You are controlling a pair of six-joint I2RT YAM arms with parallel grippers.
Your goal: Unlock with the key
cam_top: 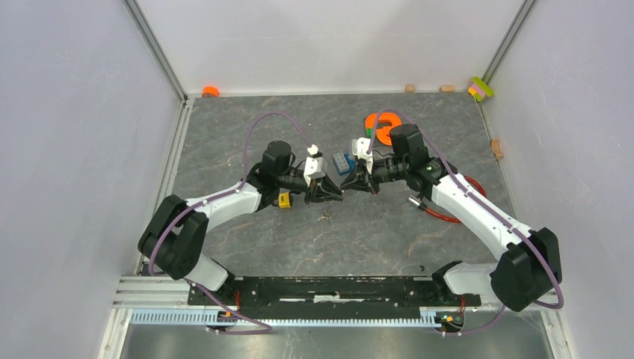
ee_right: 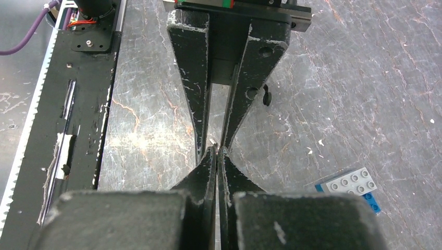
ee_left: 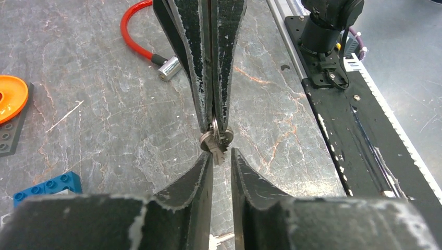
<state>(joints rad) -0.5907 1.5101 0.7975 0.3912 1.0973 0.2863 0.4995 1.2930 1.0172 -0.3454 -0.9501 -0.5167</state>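
Right end effector (ee_left: 215,125) was clamped on the key (ee_left: 216,141). Its fingers pinched the ring and head, with no gap showing in either wrist view. The key was held in the air above the worktop (ee_left: 104,130), not lying on it.

Left end effector (ee_left: 222,161) met it tip to tip. Its fingers stood narrowly apart and gripped nothing, with the key's blade sitting right at the mouth of that gap. Can't tell whether either pad touched the metal.

Key relation: the key's long axis ran along the line joining the two end effectors, roughly level. The head was in the right grip and the blade pointed straight at the left one. Both were at the key, but the right arm had it.

The yellow padlock (cam_top: 284,199) sat on the worktop just beside the left arm's wrist, behind the left end effector. That put it on the left side, away from the key. The keyhole was not visible from above.

The red cable (ee_left: 136,39) with its metal plug (ee_left: 169,67) lay on the right side, apart from the key. A blue brick (ee_left: 49,187) lay nearby, not involved.

Judgement: this looked like a handover or regrasp at the blade, with unlocking not begun. The left fingers would need to stay centred on the thin blade. A squeeze off its axis could twist the key in the right grip or drop it.
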